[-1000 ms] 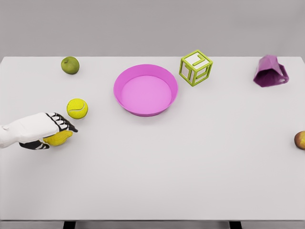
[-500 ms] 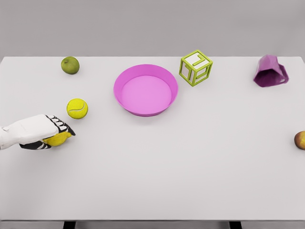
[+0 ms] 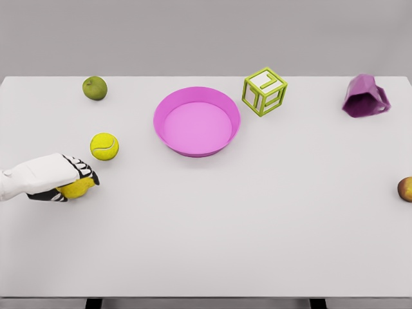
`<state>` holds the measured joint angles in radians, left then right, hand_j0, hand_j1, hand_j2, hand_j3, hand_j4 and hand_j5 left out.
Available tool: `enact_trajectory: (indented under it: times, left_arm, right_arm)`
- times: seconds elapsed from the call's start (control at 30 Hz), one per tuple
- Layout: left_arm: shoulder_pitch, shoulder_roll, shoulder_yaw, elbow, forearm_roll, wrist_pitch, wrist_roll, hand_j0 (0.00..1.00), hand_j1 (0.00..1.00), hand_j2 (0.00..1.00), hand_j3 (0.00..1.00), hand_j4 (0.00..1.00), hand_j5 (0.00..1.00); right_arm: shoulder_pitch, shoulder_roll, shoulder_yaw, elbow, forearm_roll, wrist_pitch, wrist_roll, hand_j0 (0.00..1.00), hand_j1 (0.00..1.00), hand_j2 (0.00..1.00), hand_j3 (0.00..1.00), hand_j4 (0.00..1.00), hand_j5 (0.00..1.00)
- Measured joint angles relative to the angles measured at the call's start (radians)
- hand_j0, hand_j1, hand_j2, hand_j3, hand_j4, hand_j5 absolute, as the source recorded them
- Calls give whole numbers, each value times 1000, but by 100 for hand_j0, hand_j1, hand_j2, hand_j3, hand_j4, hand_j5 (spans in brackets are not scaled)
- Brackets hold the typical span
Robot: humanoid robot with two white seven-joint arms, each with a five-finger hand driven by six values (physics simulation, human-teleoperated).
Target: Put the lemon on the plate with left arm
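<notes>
White table (image 3: pixel 270 225) fills the view, broad and pale, running edge to edge. On it, up past the middle, sits the pink plate (image 3: pixel 196 121), round, with a raised rim and nothing inside it. Over at the far right corner there's a purple cup (image 3: pixel 365 96), tipped on its side. Left of that, just off the plate's right rim, a yellow-green wireframe cube (image 3: pixel 264 91) sits flat with a corner turned toward me with white panels showing.

Now to the lower left: the left hand (image 3: pixel 56 176) reaches in from the picture's left edge, white shell with black finger joints, and its fingers are curled down over the lemon (image 3: pixel 76 188), wrapping it from above. The lemon peeks out yellow below and in front of the fingertips, down at table level, well apart from the plate. Whether it is resting on the surface or just off it, I can't tell.

Just beyond the hand, toward the plate, a tennis ball (image 3: pixel 104 146) sits near the knuckles but apart from them, roughly between hand and plate. Further back at the upper left, a green apple (image 3: pixel 94 87). And at the right edge, half cut off, a small brownish-yellow fruit (image 3: pixel 405 189).
</notes>
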<state>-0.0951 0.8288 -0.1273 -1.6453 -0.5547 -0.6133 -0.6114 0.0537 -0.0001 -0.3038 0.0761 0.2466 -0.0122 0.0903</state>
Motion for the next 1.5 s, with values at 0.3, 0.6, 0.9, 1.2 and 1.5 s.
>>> enact_trajectory:
  times: [0.3, 0.6, 0.9, 1.2, 1.5]
  left_arm:
    - [3, 2, 5, -43, 20, 0, 0, 46, 46, 46, 46, 46, 46]
    - [-2, 0, 7, -87, 62, 0, 0, 46, 46, 46, 46, 46, 46]
    - [-23, -32, 9, -103, 70, 0, 0, 46, 46, 46, 46, 46, 46]
    - [-64, -62, 9, -107, 70, 0, 0, 46, 46, 46, 46, 46, 46]
    - [-106, -101, 7, -104, 67, 0, 0, 46, 46, 46, 46, 46, 46]
  right_arm:
    - [0, 0, 0, 0, 0, 0, 0, 100, 100, 100, 100, 100, 100]
    - [0, 0, 0, 0, 0, 0, 0, 100, 100, 100, 100, 100, 100]
    - [0, 0, 0, 0, 0, 0, 0, 100, 100, 100, 100, 100, 100]
    - [0, 0, 0, 0, 0, 0, 0, 100, 100, 100, 100, 100, 100]
    - [0, 0, 0, 0, 0, 0, 0, 100, 100, 100, 100, 100, 100]
